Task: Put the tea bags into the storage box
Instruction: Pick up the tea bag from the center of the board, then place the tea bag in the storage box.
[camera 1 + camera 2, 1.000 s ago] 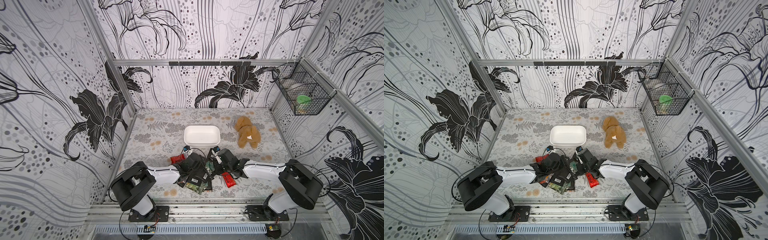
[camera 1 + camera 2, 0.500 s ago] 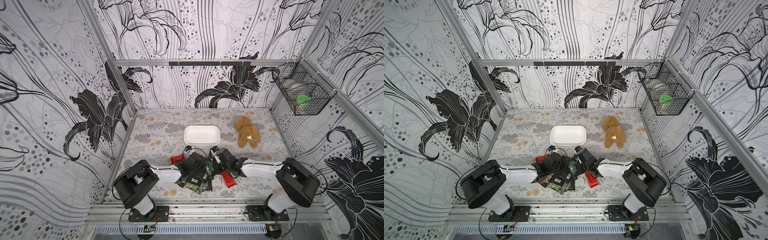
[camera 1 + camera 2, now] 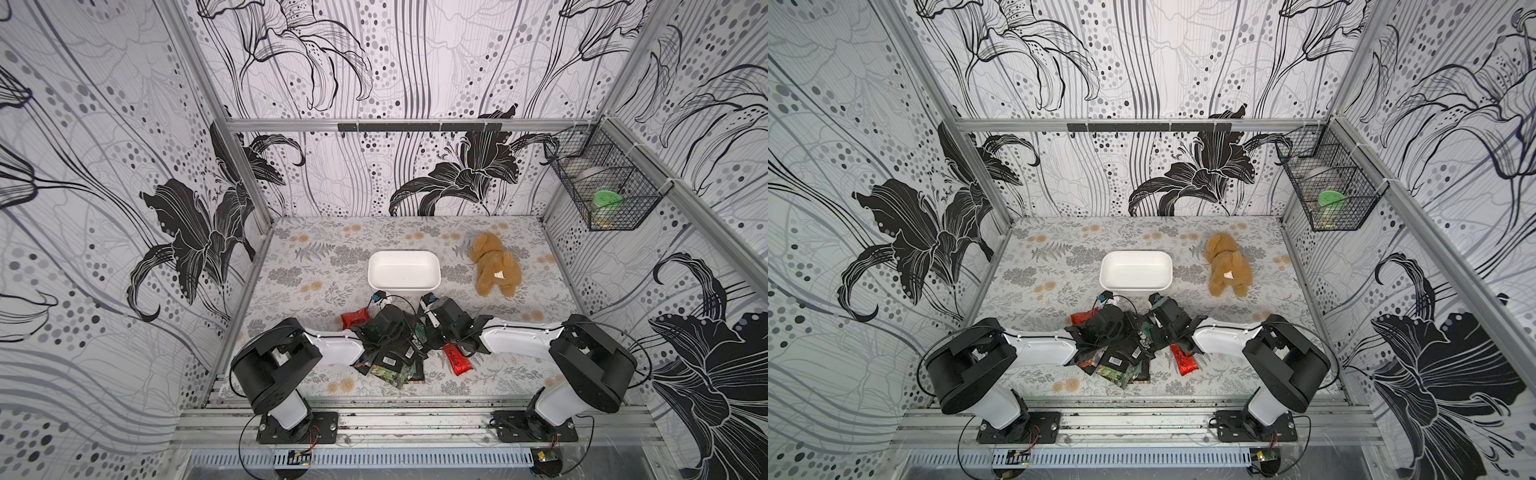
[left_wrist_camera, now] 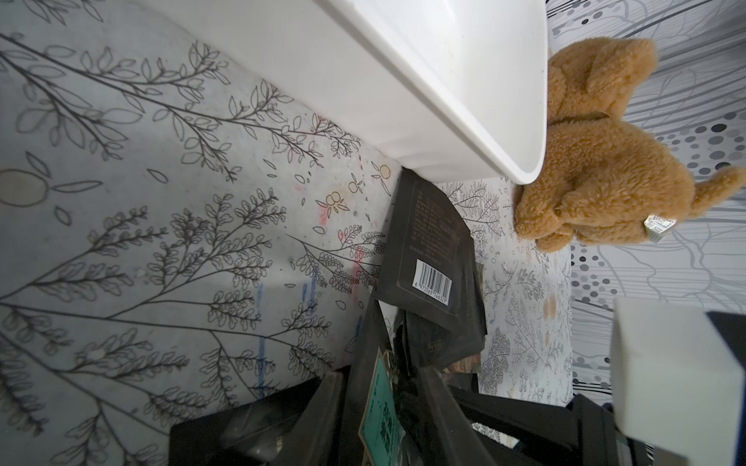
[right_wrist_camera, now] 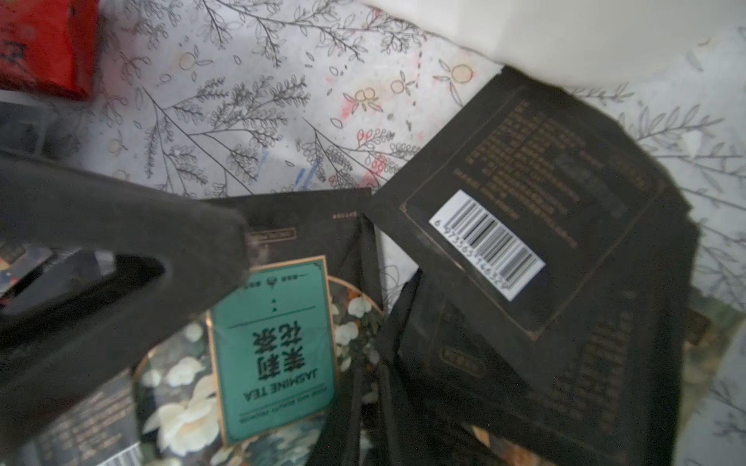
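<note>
left gripper [image 3: 402, 332] | right gripper [image 3: 428, 330] | amid tea bags [image 3: 390, 362] — grip unclear

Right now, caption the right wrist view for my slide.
Jasmine tea sachet and barcoded black sachet heaped beside the white storage box.

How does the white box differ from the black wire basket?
The box is solid white plastic; the basket is black wire mesh. The box stands on the table; the basket hangs on the side wall. The box is empty; the basket holds a green-topped item. Both are open on top.
</note>
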Action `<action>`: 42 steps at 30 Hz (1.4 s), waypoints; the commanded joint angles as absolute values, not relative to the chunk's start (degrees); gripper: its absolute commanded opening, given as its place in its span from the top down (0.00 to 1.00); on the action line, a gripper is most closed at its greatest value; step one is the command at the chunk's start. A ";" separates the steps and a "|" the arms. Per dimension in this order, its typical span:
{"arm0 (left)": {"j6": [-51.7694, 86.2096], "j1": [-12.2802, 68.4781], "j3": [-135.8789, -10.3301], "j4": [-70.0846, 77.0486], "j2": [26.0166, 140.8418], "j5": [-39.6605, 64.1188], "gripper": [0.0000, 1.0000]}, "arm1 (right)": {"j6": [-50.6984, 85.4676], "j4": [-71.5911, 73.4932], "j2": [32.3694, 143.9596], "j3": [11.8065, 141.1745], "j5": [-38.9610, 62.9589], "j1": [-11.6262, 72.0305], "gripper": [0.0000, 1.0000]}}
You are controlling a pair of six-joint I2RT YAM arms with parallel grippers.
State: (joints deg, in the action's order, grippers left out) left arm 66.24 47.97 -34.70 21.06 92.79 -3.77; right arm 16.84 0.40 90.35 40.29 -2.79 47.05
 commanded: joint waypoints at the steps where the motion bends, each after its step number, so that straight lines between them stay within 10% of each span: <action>1: 66.43 48.14 -35.09 24.13 93.89 -2.88 0.66 | 16.24 -1.21 91.28 41.49 -4.00 47.64 0.86; 25: 65.70 48.15 -33.40 18.73 87.15 -5.28 1.00 | 18.30 4.31 77.50 33.81 -13.90 49.16 0.83; 42: 49.93 48.00 -54.75 -12.63 76.82 -27.09 1.00 | 24.52 4.53 46.63 21.00 -32.12 49.13 0.31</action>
